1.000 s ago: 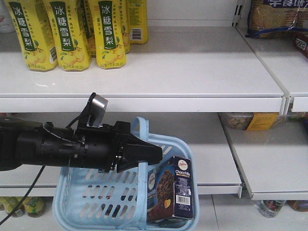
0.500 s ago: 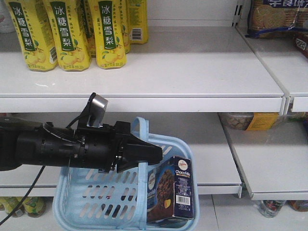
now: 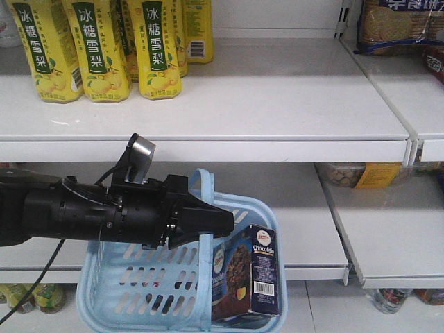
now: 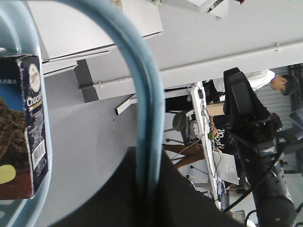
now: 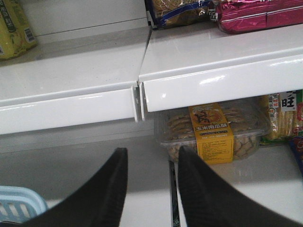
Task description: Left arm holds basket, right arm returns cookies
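My left gripper [image 3: 225, 223] reaches in from the left and is shut on the band handle [image 3: 203, 186] of the light blue basket [image 3: 149, 281], which hangs in front of the lower shelf. In the left wrist view the handle [image 4: 142, 85] runs down between the black jaws of the left gripper [image 4: 147, 153]. The navy cookies box [image 3: 253, 270] stands upright in the basket's right end and also shows as the cookies [image 4: 26, 127] at the left edge. My right gripper [image 5: 151, 153] is open and holds nothing. It faces the lower shelf, with a corner of the basket [image 5: 19, 203] at its lower left.
Yellow drink bottles [image 3: 97, 48] stand on the upper shelf [image 3: 277, 104] at the left. Biscuit packets [image 3: 395, 24] lie at the upper right. A clear tray of biscuits with a yellow label [image 5: 213, 130] sits on the lower shelf just beyond the right gripper. A red packet [image 5: 260, 14] lies above.
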`<state>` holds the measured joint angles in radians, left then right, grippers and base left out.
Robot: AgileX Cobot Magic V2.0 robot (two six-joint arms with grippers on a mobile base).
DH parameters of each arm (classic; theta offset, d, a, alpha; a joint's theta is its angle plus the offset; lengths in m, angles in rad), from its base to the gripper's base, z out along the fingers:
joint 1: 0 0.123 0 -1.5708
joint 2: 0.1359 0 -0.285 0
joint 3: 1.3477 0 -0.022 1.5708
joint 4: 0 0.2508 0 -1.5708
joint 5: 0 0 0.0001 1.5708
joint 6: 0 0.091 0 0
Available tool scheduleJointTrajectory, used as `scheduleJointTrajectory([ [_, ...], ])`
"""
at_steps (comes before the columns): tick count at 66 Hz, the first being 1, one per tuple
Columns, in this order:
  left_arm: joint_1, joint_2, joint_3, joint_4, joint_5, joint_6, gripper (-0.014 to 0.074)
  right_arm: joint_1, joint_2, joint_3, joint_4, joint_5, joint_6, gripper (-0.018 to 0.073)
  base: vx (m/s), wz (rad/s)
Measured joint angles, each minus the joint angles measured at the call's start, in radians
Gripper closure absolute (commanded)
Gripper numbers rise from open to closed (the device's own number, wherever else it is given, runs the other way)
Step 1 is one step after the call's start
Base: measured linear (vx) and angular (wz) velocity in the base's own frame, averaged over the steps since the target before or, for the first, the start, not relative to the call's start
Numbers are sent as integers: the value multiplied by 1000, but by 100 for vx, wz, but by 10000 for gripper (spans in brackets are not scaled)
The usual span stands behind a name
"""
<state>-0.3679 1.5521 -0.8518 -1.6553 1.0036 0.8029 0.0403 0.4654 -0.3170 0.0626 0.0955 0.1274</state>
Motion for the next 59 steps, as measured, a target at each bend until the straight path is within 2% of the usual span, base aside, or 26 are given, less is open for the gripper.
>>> scheduleJointTrajectory([
  [10,0,0,0,0,0,0,599,0,0,0,0,3,-5,159,0,0],
  [18,0,0,0,0,0,0,599,8,0,0,3,15,-5,146,0,0],
  [34,0,0,0,0,0,0,599,133,57,-18,97,74,-5,146,0,0],
  [59,0,0,0,0,0,0,599,314,418,-240,242,248,-6,117,0,0],
])
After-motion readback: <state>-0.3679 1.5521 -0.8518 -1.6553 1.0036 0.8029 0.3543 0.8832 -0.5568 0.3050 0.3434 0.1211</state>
